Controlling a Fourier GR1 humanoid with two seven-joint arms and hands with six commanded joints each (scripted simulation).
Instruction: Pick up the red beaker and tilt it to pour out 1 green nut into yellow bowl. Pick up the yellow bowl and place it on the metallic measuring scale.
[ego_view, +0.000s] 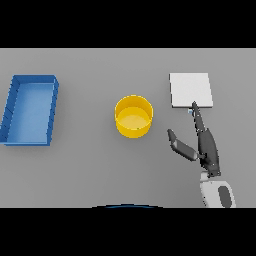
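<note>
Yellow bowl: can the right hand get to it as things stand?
Probably yes. The right hand lies open on the table, its fingers reaching to the metallic measuring scale, thumb toward the yellow bowl. Only bare grey table lies between thumb and bowl.

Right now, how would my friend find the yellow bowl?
Look at the middle of the grey table. The yellow bowl stands there, between the blue tray on the left and the scale on the right. It is the only round, yellow thing.
</note>
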